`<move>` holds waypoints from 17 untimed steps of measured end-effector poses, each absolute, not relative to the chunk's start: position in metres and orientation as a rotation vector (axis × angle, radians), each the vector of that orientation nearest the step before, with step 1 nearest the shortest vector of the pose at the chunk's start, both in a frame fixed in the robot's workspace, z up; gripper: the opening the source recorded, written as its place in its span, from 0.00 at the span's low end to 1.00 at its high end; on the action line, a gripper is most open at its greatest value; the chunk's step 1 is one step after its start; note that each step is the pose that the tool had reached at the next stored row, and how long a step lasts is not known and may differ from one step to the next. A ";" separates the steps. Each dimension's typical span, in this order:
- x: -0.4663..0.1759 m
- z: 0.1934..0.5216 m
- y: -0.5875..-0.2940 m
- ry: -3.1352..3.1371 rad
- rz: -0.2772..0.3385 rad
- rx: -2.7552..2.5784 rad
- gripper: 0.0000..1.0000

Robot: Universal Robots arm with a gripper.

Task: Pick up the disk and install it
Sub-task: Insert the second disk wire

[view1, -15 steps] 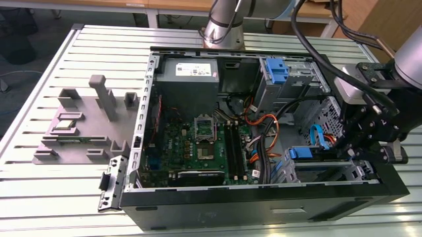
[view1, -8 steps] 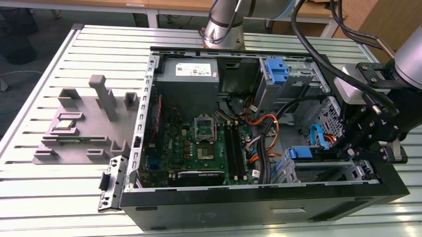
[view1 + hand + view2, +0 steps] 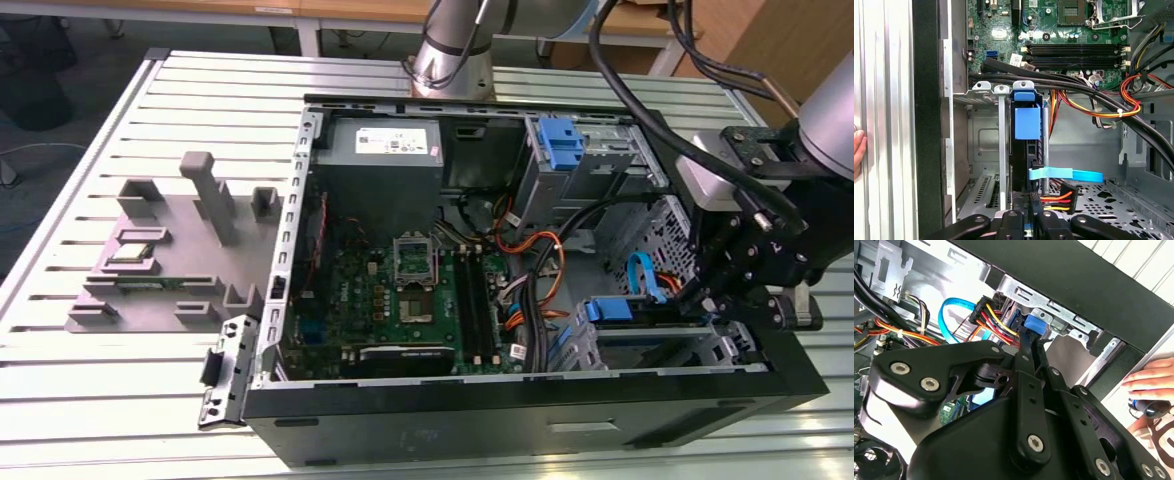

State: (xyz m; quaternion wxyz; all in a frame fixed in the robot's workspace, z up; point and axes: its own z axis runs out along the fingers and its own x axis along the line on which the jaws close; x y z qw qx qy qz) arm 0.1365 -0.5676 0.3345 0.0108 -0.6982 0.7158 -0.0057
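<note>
The disk stands on edge in the drive cage at the case's near right corner. The tool is at its right end. Rigid, fairly heavy, shock-sensitive; best held by its blue rails.

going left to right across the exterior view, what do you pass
grey fixture tray → motherboard → orange cables → disk in the drive cage → end effector
</note>
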 end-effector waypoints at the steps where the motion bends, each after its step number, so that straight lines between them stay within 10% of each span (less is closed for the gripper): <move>1: 0.137 0.334 -0.568 2.233 -0.018 -2.179 0.17; 17: 0.137 0.338 -0.568 2.232 -0.014 -2.177 0.16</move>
